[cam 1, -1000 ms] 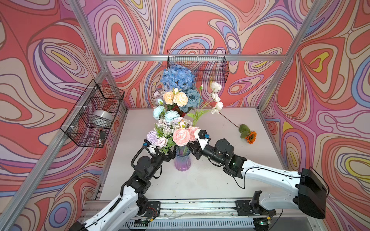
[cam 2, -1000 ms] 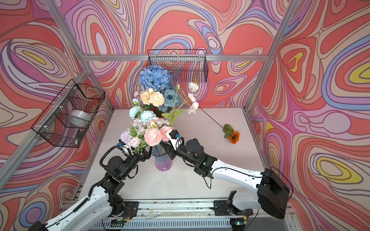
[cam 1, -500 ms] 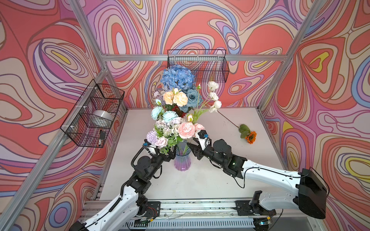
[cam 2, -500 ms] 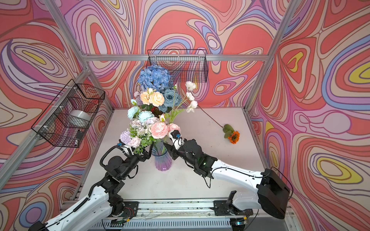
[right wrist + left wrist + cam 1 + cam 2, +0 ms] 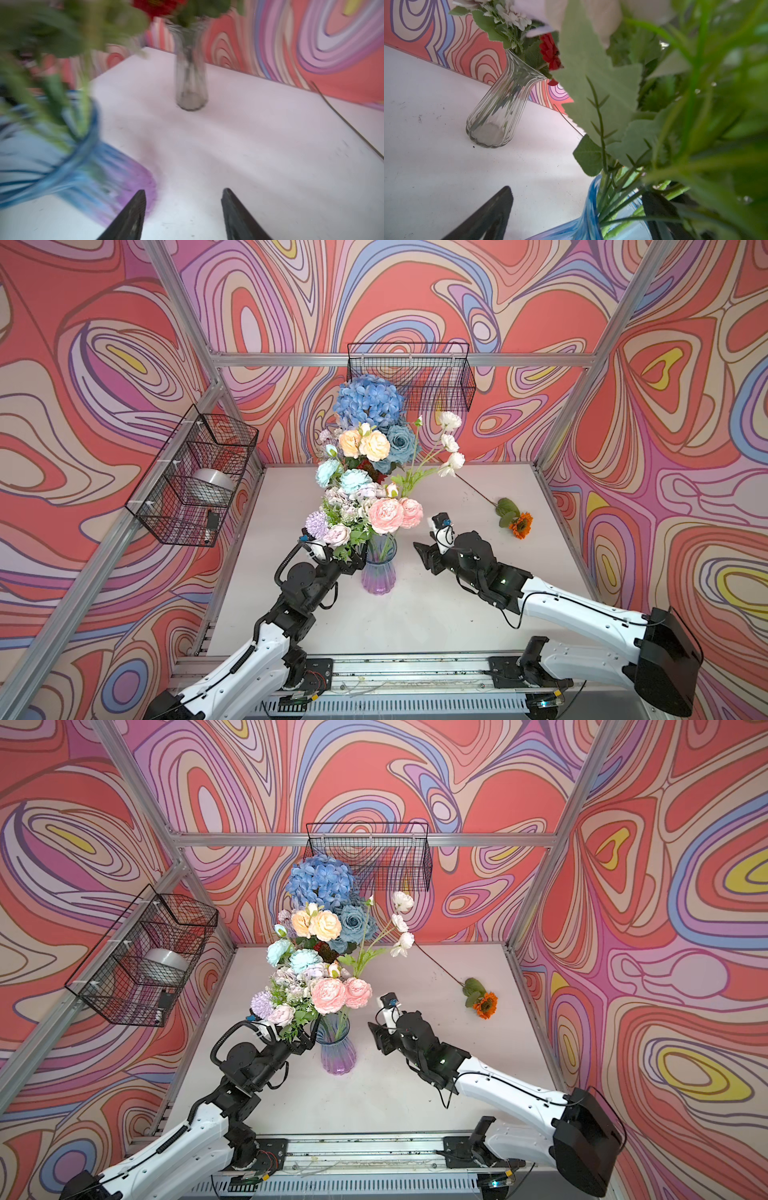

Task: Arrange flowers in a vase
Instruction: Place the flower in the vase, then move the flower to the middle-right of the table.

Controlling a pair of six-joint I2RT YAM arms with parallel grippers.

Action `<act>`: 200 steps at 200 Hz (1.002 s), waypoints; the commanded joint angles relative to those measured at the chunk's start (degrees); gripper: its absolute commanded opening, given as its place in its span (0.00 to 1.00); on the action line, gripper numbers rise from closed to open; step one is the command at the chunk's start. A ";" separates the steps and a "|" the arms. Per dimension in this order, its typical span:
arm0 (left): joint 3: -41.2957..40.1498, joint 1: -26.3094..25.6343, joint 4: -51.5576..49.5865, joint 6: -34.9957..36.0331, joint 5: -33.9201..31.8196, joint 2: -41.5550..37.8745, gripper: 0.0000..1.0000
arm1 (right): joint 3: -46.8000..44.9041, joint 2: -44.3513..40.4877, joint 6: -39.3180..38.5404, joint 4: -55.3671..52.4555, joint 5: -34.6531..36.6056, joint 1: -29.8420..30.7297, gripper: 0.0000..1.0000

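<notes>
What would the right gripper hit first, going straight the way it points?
Probably the clear vase, which stands nearly in line with the open right gripper. The blue vase sits off to one side. If it points downward, the table comes first.

Tops overhead; wrists close, seemingly share clear vase [image 5: 496, 108]
</notes>
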 commanded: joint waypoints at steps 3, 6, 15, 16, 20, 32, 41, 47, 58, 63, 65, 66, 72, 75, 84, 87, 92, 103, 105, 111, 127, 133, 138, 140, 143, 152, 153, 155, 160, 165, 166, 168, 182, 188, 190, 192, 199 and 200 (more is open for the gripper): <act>1.20 -0.22 3.10 -0.22 0.72 0.13 1.00 | -1.00 2.52 7.84 -0.35 1.78 -8.84 0.60; 1.25 -0.16 3.11 -0.23 0.61 0.13 1.00 | -0.94 3.11 8.09 0.02 1.95 -10.16 0.60; 1.22 -0.22 3.10 -0.23 0.58 0.04 1.00 | 0.03 5.48 9.07 0.50 3.05 -13.19 0.60; 1.25 -0.22 3.10 -0.23 0.65 0.04 1.00 | 0.22 5.85 9.17 0.49 3.12 -13.54 0.60; 1.26 -0.23 3.10 -0.25 0.57 -0.04 1.00 | 0.97 7.06 9.34 0.36 3.31 -14.94 0.60; 1.23 -0.23 2.85 -0.29 0.51 -0.22 1.00 | 3.77 11.38 9.66 -0.08 3.49 -19.12 0.60; 1.18 -0.19 2.54 -0.27 0.50 -0.39 1.00 | 6.38 14.71 9.87 -0.41 4.14 -21.87 0.60; 1.24 -0.25 2.25 -0.24 0.48 -0.55 1.00 | 7.96 16.93 9.92 -0.27 3.68 -23.73 0.61; 1.14 -0.29 1.72 -0.22 0.36 -0.95 1.00 | 11.19 21.07 10.88 0.46 1.69 -27.37 0.61; 1.14 -0.22 1.48 -0.22 0.24 -1.16 1.00 | 12.49 23.02 11.62 0.81 1.32 -28.76 0.61; 1.11 -0.18 1.37 -0.18 0.15 -1.18 1.00 | 13.17 23.82 11.88 0.90 1.27 -29.32 0.61; 1.10 -0.21 1.36 -0.20 0.13 -1.23 1.00 | 13.39 24.02 12.07 0.91 1.18 -29.60 0.61; 1.10 -0.30 1.09 -0.22 0.00 -1.47 1.00 | 15.50 26.62 12.55 1.37 0.46 -31.09 0.61; 1.03 -0.28 0.89 -0.18 -0.03 -1.65 1.00 | 16.53 27.92 12.81 1.64 -0.12 -31.92 0.61; 1.02 -0.25 0.40 -0.21 -0.24 -2.04 1.00 | 19.90 32.08 13.93 1.68 -1.82 -33.95 0.61; 1.03 -0.24 0.20 -0.13 -0.28 -2.15 1.00 | 20.95 33.34 14.44 1.37 -2.35 -34.55 0.61; 1.01 -0.29 -0.04 -0.06 -0.28 -2.38 1.00 | 23.70 36.36 15.28 0.53 -3.05 -35.27 0.61; 0.79 -0.19 -0.47 0.04 -0.48 -2.83 1.00 | 29.59 41.82 17.04 -2.53 -3.90 -36.51 0.62; 0.76 -0.22 -0.50 0.02 -0.65 -2.92 1.00 | 30.85 42.73 17.15 -3.19 -4.03 -36.60 0.62; 0.53 -0.23 -0.64 -0.03 -0.87 -3.20 1.00 | 34.32 45.33 17.17 -5.26 -3.78 -36.66 0.62; 0.13 -0.17 -0.73 -0.06 -1.54 -3.77 1.00 | 41.21 51.31 16.07 -7.34 -2.40 -36.78 0.63; 0.03 -0.22 -1.02 0.08 -1.68 -3.91 1.00 | 43.23 53.18 15.79 -7.35 -2.38 -36.99 0.63; 0.04 -0.21 -1.19 0.08 -1.65 -4.07 1.00 | 45.06 54.58 15.82 -7.60 -2.46 -37.22 0.63; 0.00 -0.22 -1.34 0.10 -1.67 -4.09 1.00 | 45.83 55.44 15.85 -7.82 -2.49 -37.37 0.63; 0.04 -0.26 -1.52 0.19 -1.54 -4.15 1.00 | 47.10 56.41 15.78 -8.58 -2.58 -37.46 0.63; 0.10 -0.25 -2.05 0.29 -1.39 -4.41 1.00 | 51.11 59.56 15.80 -10.89 -2.70 -37.82 0.63; 0.11 -0.24 -2.07 0.34 -1.43 -4.47 1.00 | 51.39 59.91 15.83 -11.18 -2.70 -37.81 0.63; 0.06 -0.25 -2.22 0.38 -1.39 -4.56 1.00 | 52.47 60.50 15.88 -11.86 -2.70 -37.93 0.63; 0.06 -0.27 -2.42 0.39 -1.38 -4.64 1.00 | 54.66 62.02 16.35 -13.37 -2.69 -38.08 0.63; 0.13 -0.18 -2.78 0.45 -1.29 -4.87 1.00 | 56.65 63.44 16.80 -14.80 -2.50 -38.29 0.63; 0.13 -0.25 -2.83 0.51 -1.29 -4.92 1.00 | 56.97 63.74 16.82 -15.07 -2.51 -38.26 0.63; 0.13 -0.19 -2.98 0.55 -1.25 -5.05 1.00 | 57.67 64.23 16.89 -15.55 -2.59 -38.31 0.63; -0.01 -0.22 -3.66 0.68 -1.53 -5.81 1.00 | 60.24 66.49 16.85 -16.85 -2.34 -38.40 0.63; -0.17 -0.24 -3.67 0.69 -1.64 -6.08 1.00 | 60.81 67.14 17.25 -16.95 -2.05 -38.49 0.63; -0.18 -0.28 -3.67 0.71 -1.69 -6.13 1.00 | 60.91 67.34 17.42 -16.99 -1.99 -38.50 0.63; -0.26 -0.22 -3.72 0.74 -1.76 -6.23 1.00 | 61.16 67.50 17.59 -17.11 -2.17 -38.63 0.63; -0.22 -0.23 -3.78 0.68 -1.89 -6.44 1.00 | 61.65 68.16 17.94 -17.46 -2.98 -38.93 0.63; -0.22 -0.23 -3.81 0.67 -1.90 -6.50 1.00 | 61.75 68.21 18.00 -17.50 -3.06 -38.98 0.63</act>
